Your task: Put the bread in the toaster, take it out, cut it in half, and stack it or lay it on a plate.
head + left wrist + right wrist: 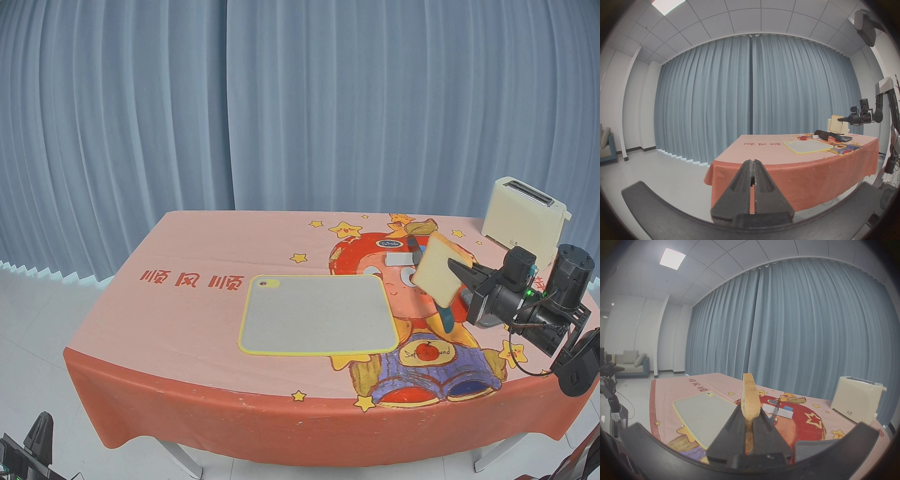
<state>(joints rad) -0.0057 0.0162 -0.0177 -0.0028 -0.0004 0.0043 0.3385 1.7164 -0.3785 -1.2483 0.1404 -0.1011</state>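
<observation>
My right gripper (458,272) is shut on a slice of bread (439,270), held upright in the air above the right part of the table. From the right wrist the bread (748,397) shows edge-on between the fingers (761,422). The cream toaster (524,220) stands at the table's far right corner, its slot on top, behind and to the right of the bread; it also appears as the toaster (856,402). My left gripper (752,175) is shut with nothing in it, low and well away from the table's left side.
A grey cutting board with a yellow rim (317,314) lies mid-table. A knife with a teal handle (445,317) and a small white block (398,259) lie under and behind the bread. The tablecloth (187,325) hangs over the front edge.
</observation>
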